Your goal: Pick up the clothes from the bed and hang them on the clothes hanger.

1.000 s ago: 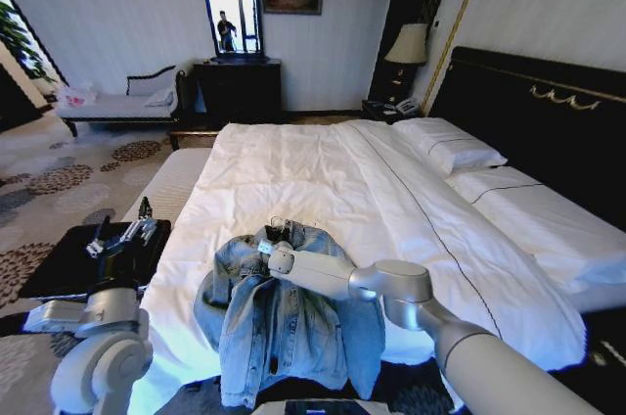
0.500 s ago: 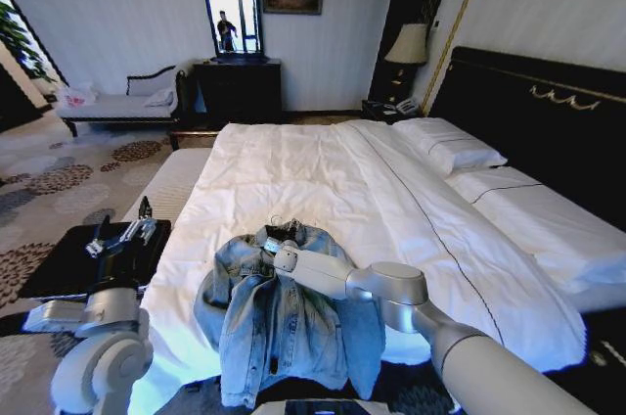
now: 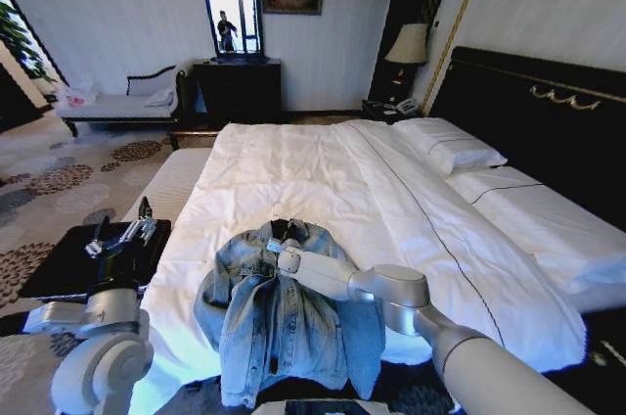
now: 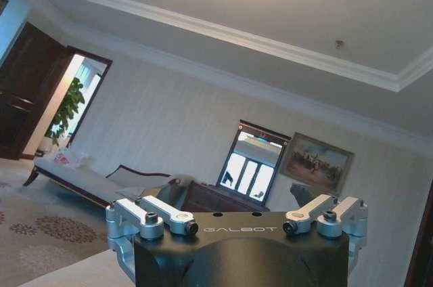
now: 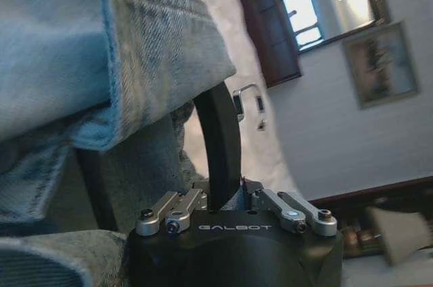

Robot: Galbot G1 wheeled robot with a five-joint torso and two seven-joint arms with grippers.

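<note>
Right gripper (image 3: 281, 237) has crept further up to the denim jacket's (image 3: 284, 322) collar, pinched on the black hanger (image 5: 218, 145); left gripper (image 3: 125, 230) idle beside the bed (image 3: 323, 165), jaws wide; hanging looks near.

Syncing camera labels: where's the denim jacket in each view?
Head view: the denim jacket lies spread at the bed's near edge, bottom centre, with the right gripper at its collar.
Left wrist view: this camera faces the far wall, away from the bed.
Right wrist view: the jacket is close up, its collar folds just ahead of the gripper.
Shared landmark: the wall mirror.
</note>
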